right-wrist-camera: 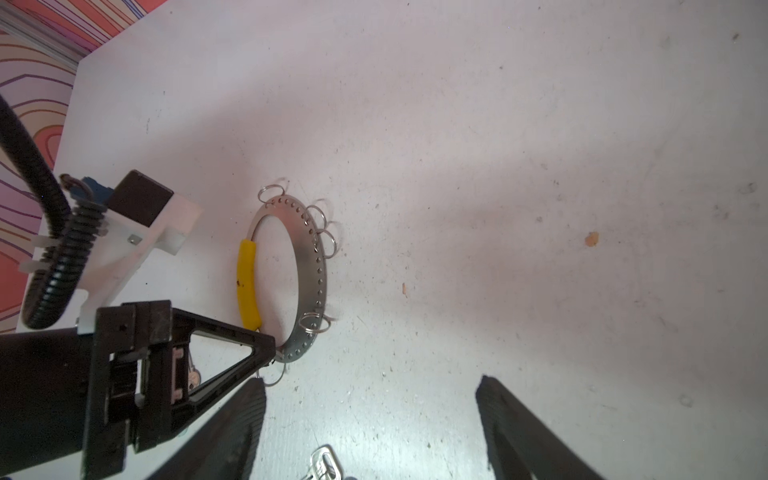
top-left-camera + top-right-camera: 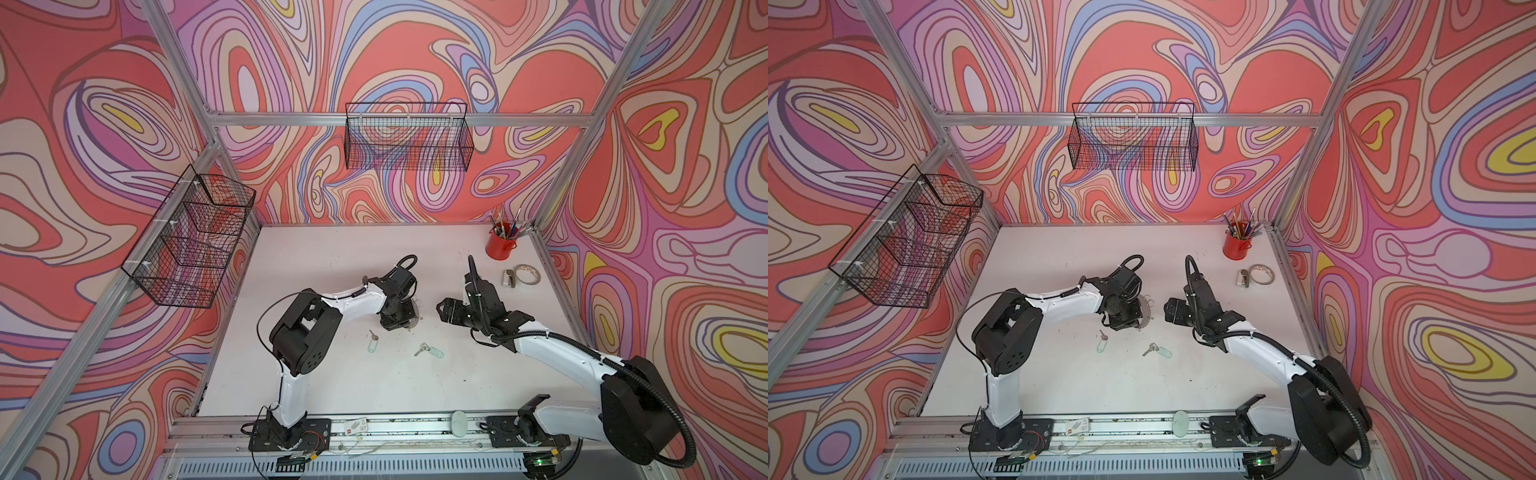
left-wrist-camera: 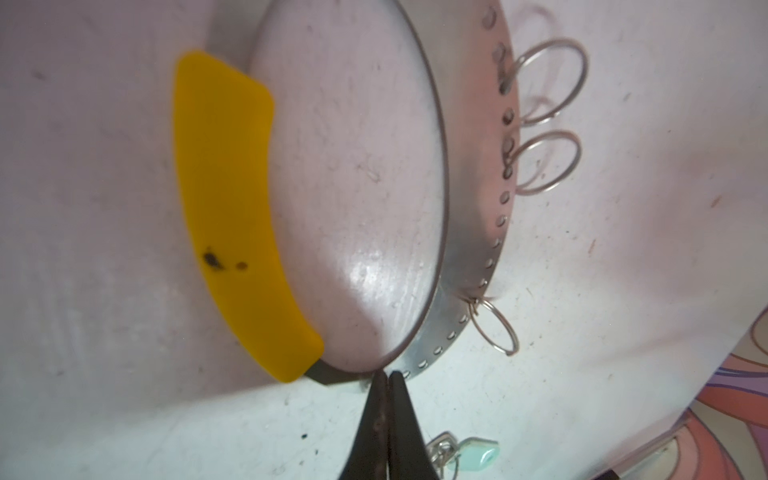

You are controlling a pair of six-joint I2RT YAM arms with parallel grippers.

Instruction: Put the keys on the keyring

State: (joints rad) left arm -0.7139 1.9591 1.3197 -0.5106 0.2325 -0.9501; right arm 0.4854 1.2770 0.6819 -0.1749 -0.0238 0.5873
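Keys (image 2: pixel 372 345) — two, loose on table (image 2: pixel 332 257); keyring (image 1: pixel 311 270) — one, rim pinched by left fingers (image 3: pixel 405 424); right fingers (image 1: pixel 507 419) spread, empty.

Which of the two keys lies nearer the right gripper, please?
The key whose pale tag points right in both top views, just in front of the open right gripper; the other key lies farther left, by the left gripper.

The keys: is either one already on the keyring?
No, the left key and the right key lie on the table, apart from the keyring.
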